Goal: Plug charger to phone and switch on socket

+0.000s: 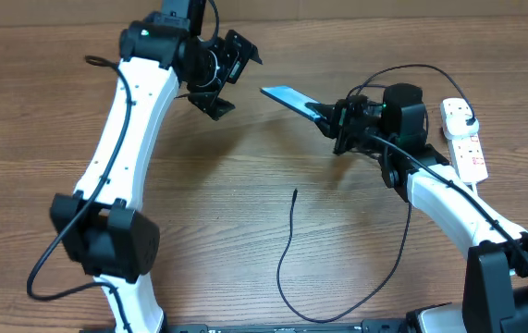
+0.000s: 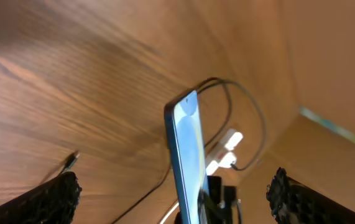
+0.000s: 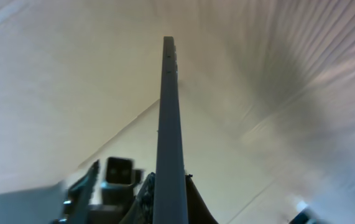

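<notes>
The phone [image 1: 291, 98] is being held clear of the table [image 1: 245, 166] by the right gripper [image 1: 326, 113], whose fingers are being closed on its right end. Its free end is being pointed left toward the left gripper [image 1: 229, 77], which is being held wide at the far side, apart from the phone. The charger [image 1: 287, 250] is being left loose on the table, its connector tip [image 1: 295, 191] near the middle. The socket [image 1: 467, 148] is being seen at the far right.

Even light, wrist views blurry
</notes>
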Available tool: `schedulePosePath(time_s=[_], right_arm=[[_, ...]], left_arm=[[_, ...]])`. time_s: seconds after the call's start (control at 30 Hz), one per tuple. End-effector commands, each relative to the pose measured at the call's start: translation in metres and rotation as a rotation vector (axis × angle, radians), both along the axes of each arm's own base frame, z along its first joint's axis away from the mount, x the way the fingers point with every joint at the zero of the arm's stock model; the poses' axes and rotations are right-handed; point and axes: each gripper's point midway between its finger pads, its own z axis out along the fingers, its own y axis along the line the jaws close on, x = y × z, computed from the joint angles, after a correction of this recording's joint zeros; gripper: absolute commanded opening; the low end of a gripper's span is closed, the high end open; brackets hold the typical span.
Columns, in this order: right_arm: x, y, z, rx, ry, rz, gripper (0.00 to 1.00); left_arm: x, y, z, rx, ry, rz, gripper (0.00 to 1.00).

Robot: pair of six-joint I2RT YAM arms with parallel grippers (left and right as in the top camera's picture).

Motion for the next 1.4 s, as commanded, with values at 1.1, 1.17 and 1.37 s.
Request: schedulePosePath(time_s=[1.1, 1.17, 1.37], right_arm=[[-0.015, 0.038, 0.106, 0.267, -0.283, 0.142, 0.04], [-0.015, 0.039, 0.106, 0.267, -0.282, 0.145, 0.04], [-0.016, 0.039, 0.115, 0.277, -0.329, 0.150, 0.04]], left_arm=[[0.014, -0.037, 0.037, -0.043, -0.147, 0.042, 0.39], [0.015, -0.036, 0.037, -0.041, -0.148, 0.043, 0.35], [0.015, -0.037, 0.037, -0.042, -0.151, 0.042, 0.17]])
